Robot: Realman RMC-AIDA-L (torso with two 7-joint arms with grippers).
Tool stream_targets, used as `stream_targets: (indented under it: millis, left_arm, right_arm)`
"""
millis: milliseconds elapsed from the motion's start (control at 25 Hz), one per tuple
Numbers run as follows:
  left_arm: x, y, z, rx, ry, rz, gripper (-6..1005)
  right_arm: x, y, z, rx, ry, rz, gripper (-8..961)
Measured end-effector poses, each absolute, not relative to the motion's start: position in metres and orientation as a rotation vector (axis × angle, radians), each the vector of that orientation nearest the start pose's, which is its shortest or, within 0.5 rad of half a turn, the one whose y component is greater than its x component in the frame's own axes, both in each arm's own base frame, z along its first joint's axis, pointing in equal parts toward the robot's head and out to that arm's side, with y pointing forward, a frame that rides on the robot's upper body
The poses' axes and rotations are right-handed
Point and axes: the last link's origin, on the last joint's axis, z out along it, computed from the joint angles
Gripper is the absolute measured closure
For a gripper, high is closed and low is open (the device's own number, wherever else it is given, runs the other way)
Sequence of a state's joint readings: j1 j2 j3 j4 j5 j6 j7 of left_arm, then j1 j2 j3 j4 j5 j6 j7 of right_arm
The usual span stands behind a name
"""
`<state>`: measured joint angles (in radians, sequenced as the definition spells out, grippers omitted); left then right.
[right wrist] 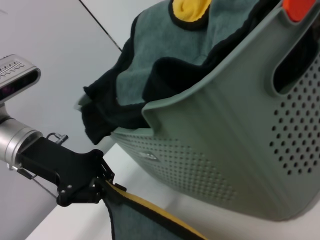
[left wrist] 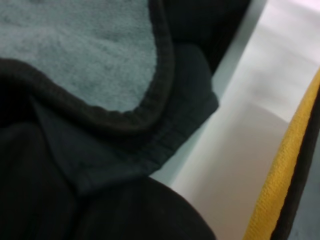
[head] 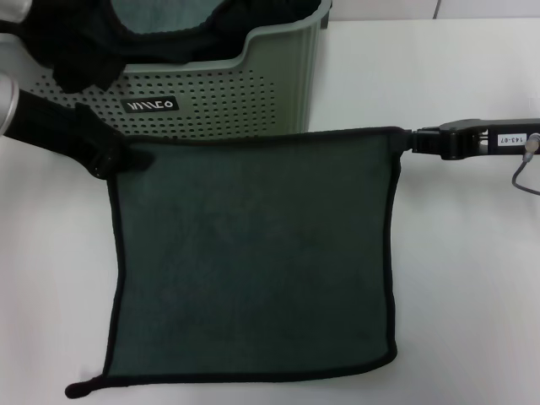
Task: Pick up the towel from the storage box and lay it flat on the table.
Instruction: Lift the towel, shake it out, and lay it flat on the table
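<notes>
The towel [head: 253,261], dark teal-grey with a black hem, hangs stretched between my two grippers in front of the storage box [head: 253,93]. Its lower edge lies on the white table [head: 472,278] near the front. My left gripper [head: 131,159] is shut on the towel's upper left corner. My right gripper [head: 403,140] is shut on the upper right corner. The right wrist view shows the left gripper [right wrist: 102,182] clamped on the upper left corner, with the towel's yellow reverse [right wrist: 155,207] showing along the edge, just in front of the storage box [right wrist: 225,150].
More cloths fill the basket: a black cloth [head: 76,51] spills over its left rim and a teal one [head: 160,13] lies inside. A thin cable [head: 523,173] loops under my right wrist. White tabletop extends to the right of the towel.
</notes>
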<state>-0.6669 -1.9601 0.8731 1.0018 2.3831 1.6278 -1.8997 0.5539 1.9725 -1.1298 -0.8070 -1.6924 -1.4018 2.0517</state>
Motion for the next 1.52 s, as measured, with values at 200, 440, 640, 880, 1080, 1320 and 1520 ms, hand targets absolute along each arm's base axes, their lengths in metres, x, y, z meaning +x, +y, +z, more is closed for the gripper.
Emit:
stream_targets:
  millis: [200,440,640,880,1080,1320,1520]
  left_arm:
    - [-0.237,0.385,0.054,-2.771,-0.746,0.134,992]
    - [-0.238,0.388,0.046,-2.758,-0.752,0.151,991]
    - [-0.238,0.389,0.044,-2.747,-0.755,0.147,990]
    - [-0.24,0.389,0.04,-2.741,-0.762,0.159,988]
    - [-0.243,0.386,0.038,-2.738,-0.777,0.166,985]
    - [-0.243,0.384,0.035,-2.739,-0.784,0.166,902]
    - [-0.243,0.386,0.038,-2.731,-0.777,0.158,621]
  right_arm:
    - [0.209,0.375,0.015,-2.669,1.143,0.685,827]
    - [0.207,0.385,0.007,-2.668,1.109,0.662,824]
    - [0.204,0.391,0.0,-2.669,1.085,0.641,821]
    - [0.205,0.394,-0.01,-2.667,1.075,0.589,818]
    - [0.205,0.394,-0.011,-2.67,1.063,0.585,816]
    - [0.212,0.394,-0.009,-2.632,1.083,0.566,813]
    - [0.213,0.394,-0.005,-2.624,1.089,0.588,618]
